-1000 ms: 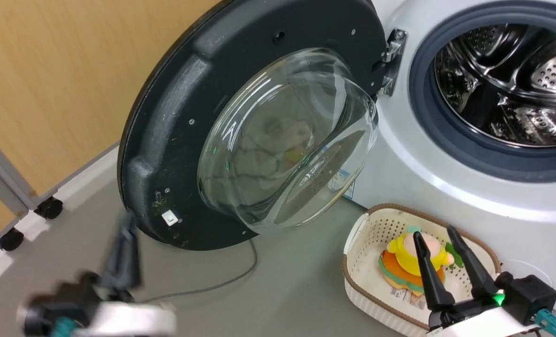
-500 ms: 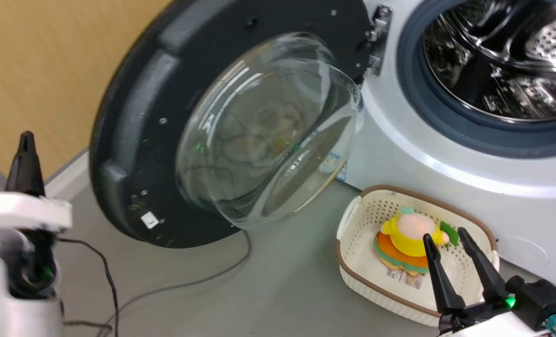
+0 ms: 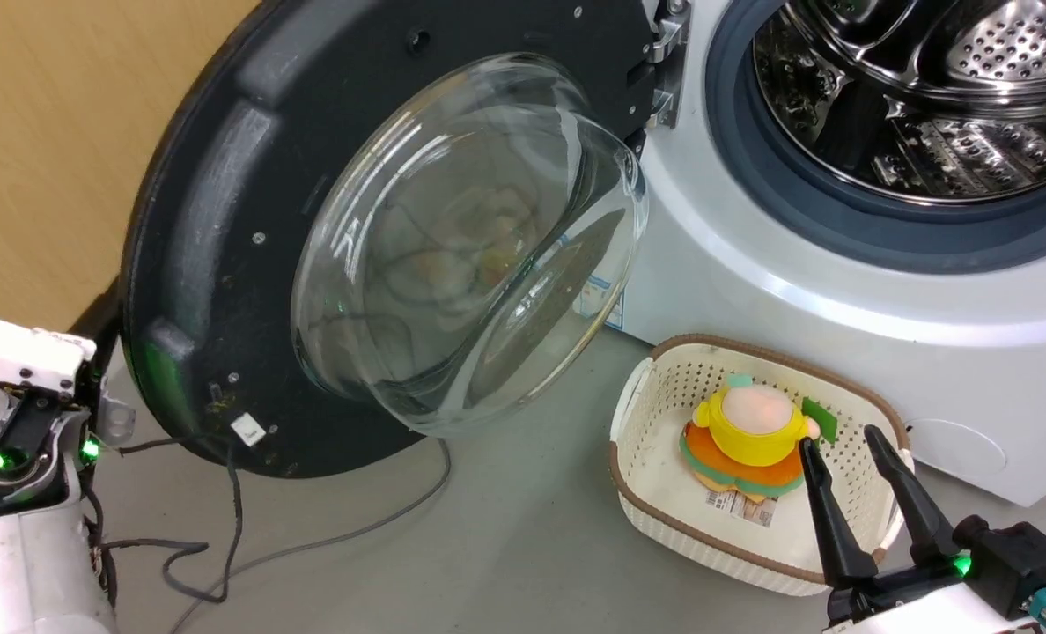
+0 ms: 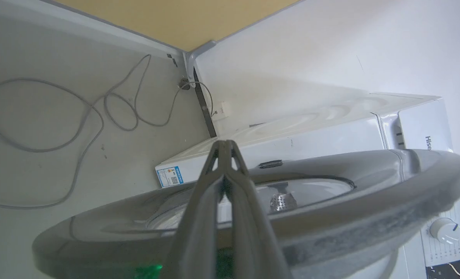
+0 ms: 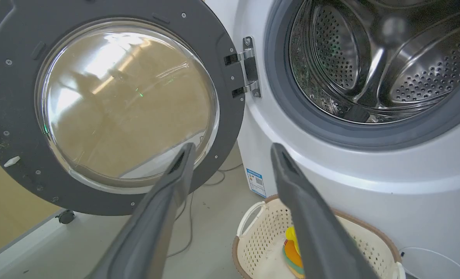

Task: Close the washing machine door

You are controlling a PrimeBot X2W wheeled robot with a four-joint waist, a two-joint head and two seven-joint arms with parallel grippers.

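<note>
Head view: the washing machine door (image 3: 382, 238), a large round black-rimmed disc with a bulging clear glass bowl at its centre, stands swung wide open to the left of the porthole. It hangs on a metal hinge (image 3: 664, 62) at its right edge, with the glass bulge facing the room. Beside it is the washing machine (image 3: 805, 299), a big white front-loading box with its grey rubber gasket and perforated steel drum exposed.

The robot's left arm reaches round behind the door's far left edge. In the left wrist view, the left pincer (image 4: 225, 147) has its two dark fingers pressed together and lies over the door's grey outer rim. It seems placed there to push the door from behind toward the porthole. Whether the fingers touch the rim, I cannot tell.

The right pincer (image 3: 838, 438), fingers apart and holding nothing, hangs low on the right, apparently parked clear of the door's swing. It hangs over a white perforated plastic basket with a brown rim (image 3: 664, 519), which sits on the grey floor just before the machine and holds a yellow and orange soft toy (image 3: 747, 436).
</note>
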